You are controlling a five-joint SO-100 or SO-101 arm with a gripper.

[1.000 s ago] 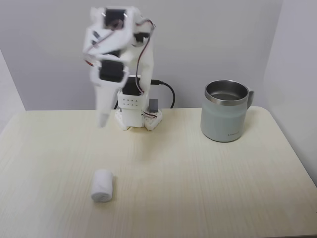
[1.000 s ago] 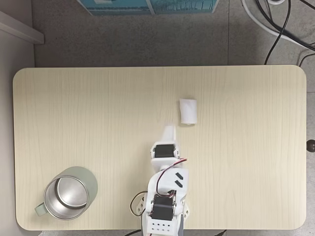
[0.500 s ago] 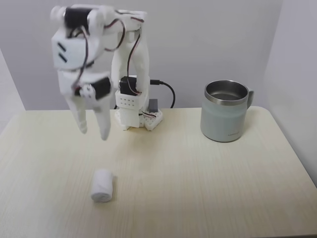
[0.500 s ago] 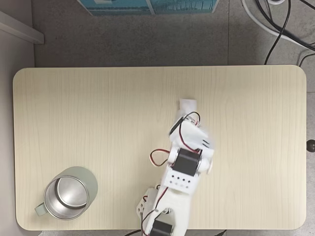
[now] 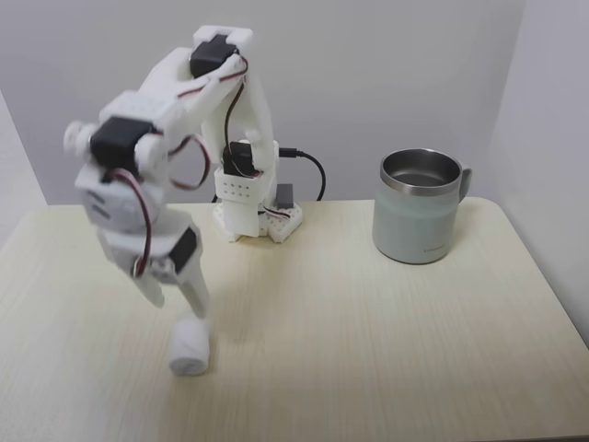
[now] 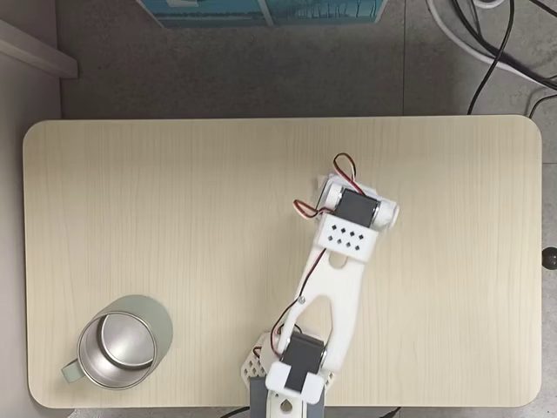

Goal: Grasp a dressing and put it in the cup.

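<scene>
A: Any legible writing?
B: The cup (image 5: pixel 419 218) bears small dark lettering, too small to read.
A: Count?
B: One cup, one dressing (image 5: pixel 189 348), well apart on the table (image 5: pixel 386 331).
A: Arm pose?
B: Reached forward, wrist bent down; gripper (image 5: pixel 180 307) parted, fingers straddling the dressing's top, gripping nothing

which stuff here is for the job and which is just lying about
For the job:
- gauze roll
- mug
- gripper, jaws spread over the roll

Lying about:
- black cables on the floor
- blue box beyond the table
</scene>
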